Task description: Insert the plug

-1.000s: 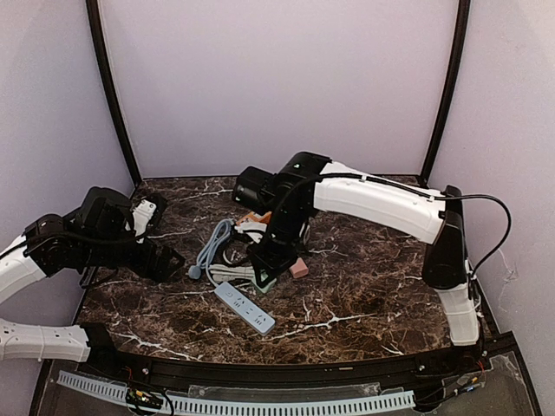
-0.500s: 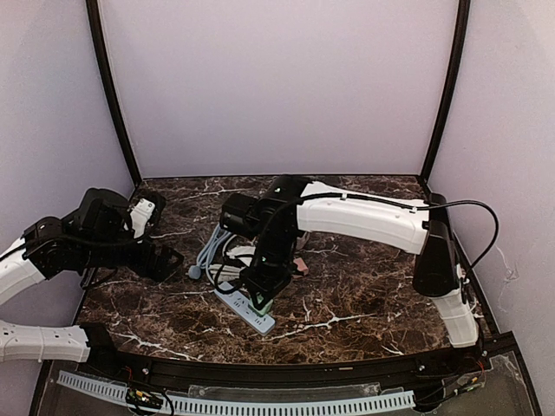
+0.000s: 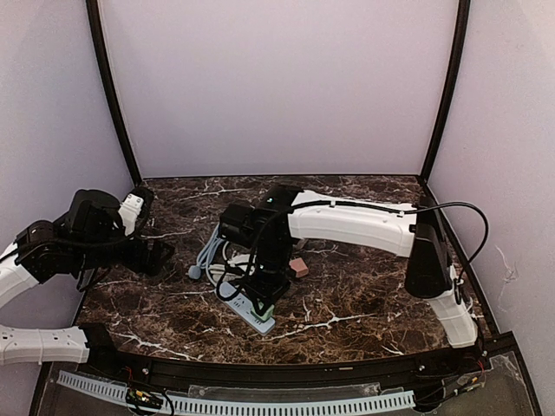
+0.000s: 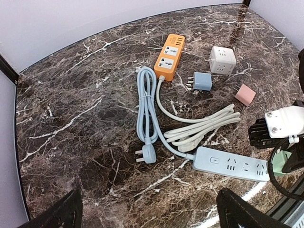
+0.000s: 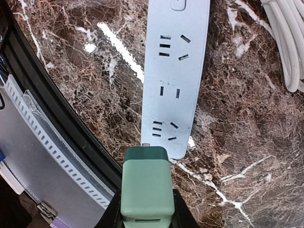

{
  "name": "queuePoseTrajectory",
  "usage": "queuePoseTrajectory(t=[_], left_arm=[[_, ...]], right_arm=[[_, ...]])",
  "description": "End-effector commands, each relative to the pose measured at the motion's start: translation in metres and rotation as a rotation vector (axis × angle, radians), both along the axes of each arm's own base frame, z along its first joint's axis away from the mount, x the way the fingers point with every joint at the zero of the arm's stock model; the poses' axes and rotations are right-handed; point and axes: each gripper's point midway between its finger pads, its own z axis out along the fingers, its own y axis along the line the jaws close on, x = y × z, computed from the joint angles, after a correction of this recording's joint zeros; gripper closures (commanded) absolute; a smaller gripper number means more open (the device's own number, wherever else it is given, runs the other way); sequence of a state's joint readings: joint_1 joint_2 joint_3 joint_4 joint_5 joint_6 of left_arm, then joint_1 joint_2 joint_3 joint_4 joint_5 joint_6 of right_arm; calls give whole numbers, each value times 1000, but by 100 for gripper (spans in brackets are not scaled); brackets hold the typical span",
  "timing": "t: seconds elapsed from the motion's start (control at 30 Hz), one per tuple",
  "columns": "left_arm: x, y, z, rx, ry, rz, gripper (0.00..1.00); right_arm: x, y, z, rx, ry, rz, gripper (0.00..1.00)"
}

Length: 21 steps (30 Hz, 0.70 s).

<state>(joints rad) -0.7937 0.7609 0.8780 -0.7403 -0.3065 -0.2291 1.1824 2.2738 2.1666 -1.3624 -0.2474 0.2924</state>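
Currently your right gripper (image 5: 146,211) is clenched on the green plug (image 5: 145,185), which hangs at the near end of the pale strip (image 5: 175,71), overlapping its end edge rather than sitting over a socket. The prongs are hidden under the plug body, so you cannot confirm from the wrist view how they sit against the slots, or whether they touch the strip. The main risk is pressing down off-target: the prongs would meet plain casing, and the plug could twist in the jaws or jam. A second risk is that nothing steadies the strip. It lies loose on the marble table (image 4: 71,118) near the front edge, so a skewed push could slide it or tip it up. Your left gripper (image 4: 152,216) stands released and well apart at the left, offering no support. Count: two strips, the pale one and an orange strip (image 4: 169,56); three socket groups on the pale one; four adapters, namely the green plug, a white cube (image 4: 222,59), a blue one (image 4: 203,80) and a pink one (image 4: 245,94); two cables, blue (image 4: 145,104) and white (image 4: 204,126).
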Motion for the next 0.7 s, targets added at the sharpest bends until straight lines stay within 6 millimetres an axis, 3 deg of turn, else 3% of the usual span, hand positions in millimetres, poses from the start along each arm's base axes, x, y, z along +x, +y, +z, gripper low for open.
queuePoseTrajectory(t=[0.0,0.67], left_arm=[[2,14,0,15,-27,59,1],[-1,15,15,-74,-148,28,1]], right_arm=[[-6,-1,-8,-28,13,-6,100],[-8,3,-18,-38,32,6,100]])
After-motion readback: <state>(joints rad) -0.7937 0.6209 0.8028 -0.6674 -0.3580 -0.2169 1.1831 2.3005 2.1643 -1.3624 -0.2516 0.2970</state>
